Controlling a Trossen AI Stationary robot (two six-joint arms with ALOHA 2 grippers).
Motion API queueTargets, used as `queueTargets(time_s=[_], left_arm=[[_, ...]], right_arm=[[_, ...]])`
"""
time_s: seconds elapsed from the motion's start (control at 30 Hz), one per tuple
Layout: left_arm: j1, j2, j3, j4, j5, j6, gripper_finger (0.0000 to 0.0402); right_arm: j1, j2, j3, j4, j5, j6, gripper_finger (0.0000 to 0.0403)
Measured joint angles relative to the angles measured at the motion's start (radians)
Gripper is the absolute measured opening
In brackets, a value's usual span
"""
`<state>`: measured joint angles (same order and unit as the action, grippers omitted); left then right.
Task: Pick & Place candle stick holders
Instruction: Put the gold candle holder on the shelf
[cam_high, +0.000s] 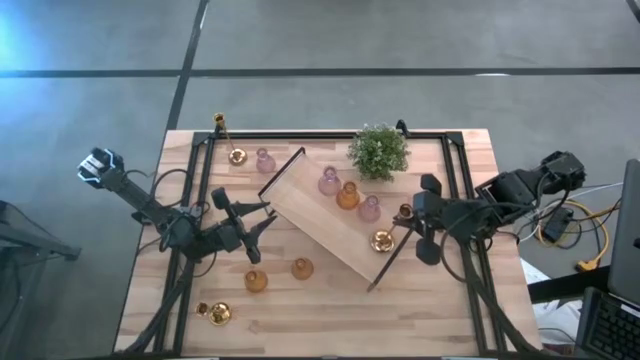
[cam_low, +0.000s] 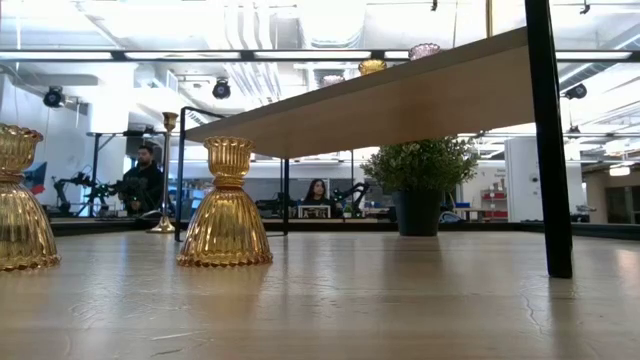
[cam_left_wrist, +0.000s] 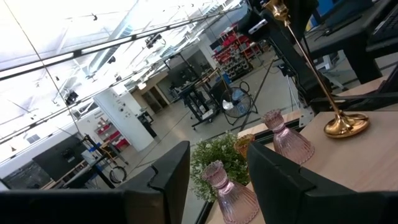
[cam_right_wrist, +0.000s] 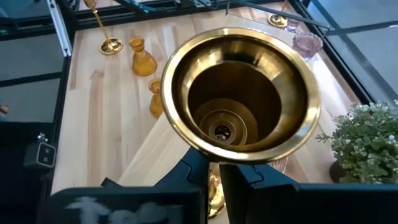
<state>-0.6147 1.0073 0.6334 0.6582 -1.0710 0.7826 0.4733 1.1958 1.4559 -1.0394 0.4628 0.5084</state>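
My right gripper (cam_high: 407, 220) (cam_right_wrist: 215, 179) is shut on a shiny gold holder (cam_right_wrist: 241, 93) over the right end of the long wooden tray (cam_high: 305, 215). On the tray stand two pink glass holders (cam_high: 328, 181) (cam_high: 369, 207), an amber one (cam_high: 347, 195) and a gold one (cam_high: 381, 240). My left gripper (cam_high: 262, 216) (cam_left_wrist: 217, 155) is open beside the tray's left end, nothing between its fingers. A tall-stemmed gold holder (cam_high: 237, 156) and a pink one (cam_high: 265, 160) stand on the table at the far left. Two amber holders (cam_high: 301, 267) (cam_high: 256, 281) and a gold one (cam_high: 218, 312) stand nearer. My right gripper pinches the gold holder between its two fingers by its thin stem, below the cup. The fingers slant down from the table's right side. The holder sits upright, its mouth up.
A green potted plant (cam_high: 379, 150) stands at the far edge behind the tray. The tray rests on black wire handles (cam_low: 548, 150) that reach down to the table. Black frame bars (cam_high: 455, 160) run along the table's sides. Bare wood (cam_high: 330, 320) lies along the near edge.
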Motion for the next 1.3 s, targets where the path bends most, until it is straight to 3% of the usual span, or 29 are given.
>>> queueTargets(time_s=[0.8, 1.3], left_arm=[[0.0, 0.0, 0.0, 0.0, 0.0, 0.006, 0.0163], [0.0, 0.0, 0.0, 0.0, 0.0, 0.008, 0.0163]], right_arm=[[-0.018, 0.011, -0.001, -0.001, -0.023, -0.018, 0.0016], [-0.018, 0.011, 0.003, -0.001, 0.007, -0.044, 0.0131]])
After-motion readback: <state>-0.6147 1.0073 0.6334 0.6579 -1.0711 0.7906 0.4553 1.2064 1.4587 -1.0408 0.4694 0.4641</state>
